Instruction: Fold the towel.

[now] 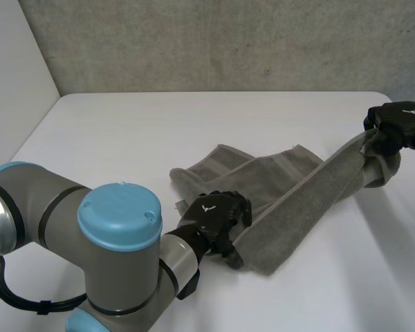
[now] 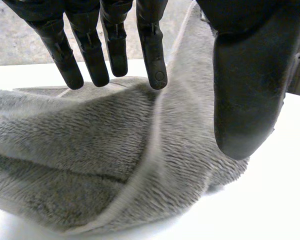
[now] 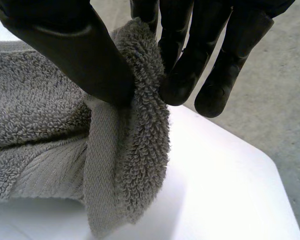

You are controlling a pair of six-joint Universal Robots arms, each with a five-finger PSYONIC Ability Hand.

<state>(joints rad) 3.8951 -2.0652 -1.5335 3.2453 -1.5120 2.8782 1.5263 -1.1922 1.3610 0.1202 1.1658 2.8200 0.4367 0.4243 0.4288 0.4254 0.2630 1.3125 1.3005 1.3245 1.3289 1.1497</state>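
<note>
Nearest you, the left arm (image 1: 117,228) reaches in low, and the left robot hand (image 1: 214,214) is over the near end of the grey towel (image 1: 290,190), not yet grasping it: its thumb (image 2: 247,85) and fingers (image 2: 152,55) are spread open above the cloth. From that end the towel lies rumpled on the white table (image 1: 124,138), then runs as a narrow, bunched band up and across to the far side. There the right robot hand (image 1: 398,124) holds the other end off the table, squeezed between thumb (image 3: 80,55) and fingers (image 3: 182,75), with the tip drooping below the grip.

You appear to be mid-fold, one end loose and the other raised. To do it well, hold the near end firm, carry the raised end over toward it, and let the band open flat as you lower. Line up the hems before you let go; bunched cloth would probably fold crooked.
</note>
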